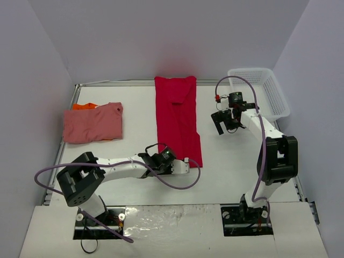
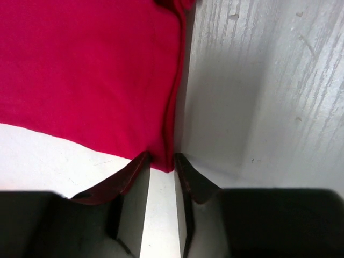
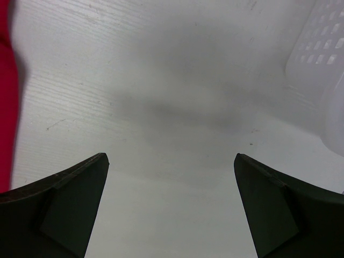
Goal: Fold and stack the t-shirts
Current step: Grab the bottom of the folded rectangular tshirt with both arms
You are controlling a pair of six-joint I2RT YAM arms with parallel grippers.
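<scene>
Lying as a long folded strip down the middle of the overhead view, the bright red t-shirt (image 1: 177,118) runs from the top edge of the table (image 1: 134,145) toward the lower centre. A corner at its lower end sits right at the tips of my left claw (image 2: 161,158). In my left wrist view the cloth fills the upper left and its corner comes down into the narrow gap between my jaws. They stand only slightly apart, and I cannot tell whether they are pinching the hem. To the right of the strip, well apart from it, my right claw (image 3: 171,161) hangs wide open over bare table and grips nothing; only a sliver of red shows at the left edge of its view. The salmon pink t-shirt (image 1: 92,123) lies folded at the left of the overhead view, on top of the orange t-shirt (image 1: 86,106), which peeks out at its upper edge. A white mesh basket (image 1: 279,102) stands at the upper right.
</scene>
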